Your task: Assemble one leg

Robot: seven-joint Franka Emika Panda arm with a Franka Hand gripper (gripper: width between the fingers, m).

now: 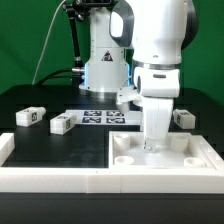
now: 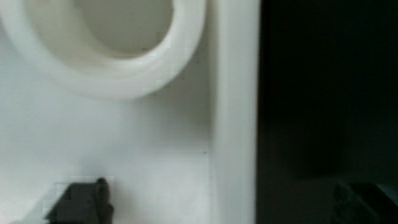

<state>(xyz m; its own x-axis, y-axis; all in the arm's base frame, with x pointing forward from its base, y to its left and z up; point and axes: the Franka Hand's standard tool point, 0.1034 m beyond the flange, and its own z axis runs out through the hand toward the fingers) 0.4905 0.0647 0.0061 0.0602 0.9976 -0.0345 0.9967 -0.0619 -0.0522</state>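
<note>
Three legs, small white blocks with black-and-white tags, lie on the black table: two at the exterior view's left [image 1: 28, 117] [image 1: 62, 123] and one at its right [image 1: 182, 117], behind the arm. My gripper [image 1: 156, 143] [image 2: 222, 205] is down at the far edge of the large flat white panel [image 1: 160, 158], away from all three legs. In the wrist view one fingertip [image 2: 80, 200] is over the white panel [image 2: 143, 130] near a round recess [image 2: 107, 40], and the other is over the black table beyond the panel's edge. The jaws are wide apart and hold nothing.
A white U-shaped rail [image 1: 60, 178] runs along the front and the exterior view's left and right, with the panel lying against it. The marker board [image 1: 104, 117] lies behind the panel. The robot base [image 1: 105, 70] stands at the back. A small white piece [image 1: 125, 97] sits beside the arm.
</note>
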